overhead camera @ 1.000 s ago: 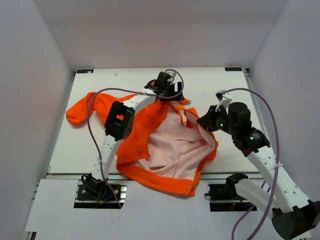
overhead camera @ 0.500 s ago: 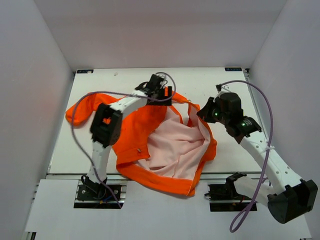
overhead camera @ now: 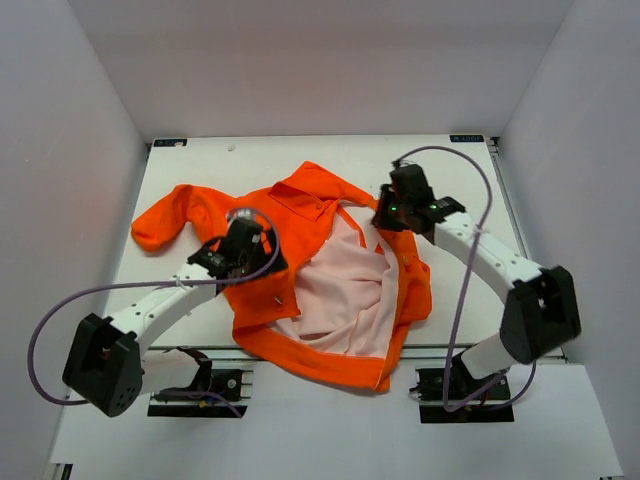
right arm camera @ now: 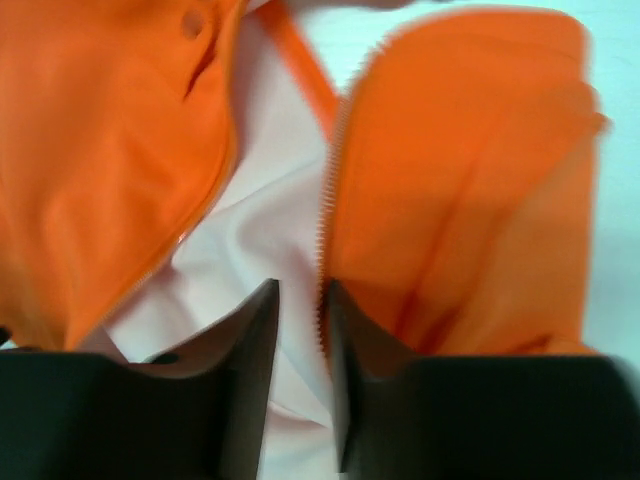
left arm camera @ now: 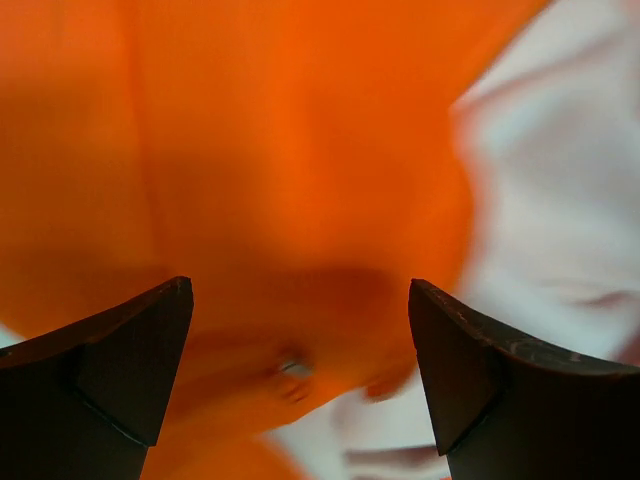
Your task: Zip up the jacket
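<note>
1. The jacket (overhead camera: 305, 215) is lying open in the middle of the tabletop (overhead camera: 220, 160), with its hem spilling over the near edge.
2. 1 sleeve (overhead camera: 165, 222) is stretching toward the left edge of the tabletop.
3. The pale pink lining (overhead camera: 340, 290) is showing between the 2 orange front panels, and the right panel is lying folded over it.
4. The left tool (left arm camera: 300, 290) is hovering over the left front panel with its fingers spread wide apart. It is gripping nothing, and blurred orange cloth and some pale lining are showing between them.
5. The right tool (right arm camera: 302, 290) is sitting at the upper part of the right front panel, toward the far right of the jacket.
6. Its fingers are drawn nearly together, leaving only a narrow slit.
7. The zipper teeth (right arm camera: 325, 200) along the right panel's edge are running down into that slit. I cannot tell whether the fingers are pinching that edge or just hanging over it.
</note>
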Available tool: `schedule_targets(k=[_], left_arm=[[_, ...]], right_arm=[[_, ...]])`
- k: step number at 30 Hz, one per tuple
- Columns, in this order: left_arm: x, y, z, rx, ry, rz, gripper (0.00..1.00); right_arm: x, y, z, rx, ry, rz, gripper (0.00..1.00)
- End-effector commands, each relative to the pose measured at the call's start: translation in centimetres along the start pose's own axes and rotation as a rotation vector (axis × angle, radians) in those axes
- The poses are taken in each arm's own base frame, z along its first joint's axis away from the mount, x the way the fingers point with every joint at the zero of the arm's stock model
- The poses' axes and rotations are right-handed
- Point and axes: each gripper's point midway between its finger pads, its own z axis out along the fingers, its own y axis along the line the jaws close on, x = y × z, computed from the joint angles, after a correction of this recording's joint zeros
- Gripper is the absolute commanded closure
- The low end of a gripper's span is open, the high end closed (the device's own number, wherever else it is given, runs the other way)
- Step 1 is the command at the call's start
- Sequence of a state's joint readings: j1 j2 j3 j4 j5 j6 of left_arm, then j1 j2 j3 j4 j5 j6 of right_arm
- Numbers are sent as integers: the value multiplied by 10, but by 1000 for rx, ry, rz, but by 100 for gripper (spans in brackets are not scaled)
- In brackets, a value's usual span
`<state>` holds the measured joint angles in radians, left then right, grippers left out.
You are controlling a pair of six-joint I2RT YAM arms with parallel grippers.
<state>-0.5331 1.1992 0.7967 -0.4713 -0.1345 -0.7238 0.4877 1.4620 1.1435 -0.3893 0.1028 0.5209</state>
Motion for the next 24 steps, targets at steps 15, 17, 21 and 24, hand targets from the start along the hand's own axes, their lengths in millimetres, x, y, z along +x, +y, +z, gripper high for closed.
schedule_targets(k=[15, 17, 21, 24], left_arm=[[66, 82, 23, -363, 223, -87, 2], [68, 99, 29, -457, 272, -76, 2], [75, 123, 48, -532, 360, -115, 2], [60, 145, 71, -621, 384, -167, 2]], right_arm=[[-82, 71, 164, -222, 72, -391, 28], [-70, 68, 188, -252, 118, -358, 30], [-61, 64, 208, -269, 142, -339, 31], [-47, 52, 215, -231, 180, -312, 41]])
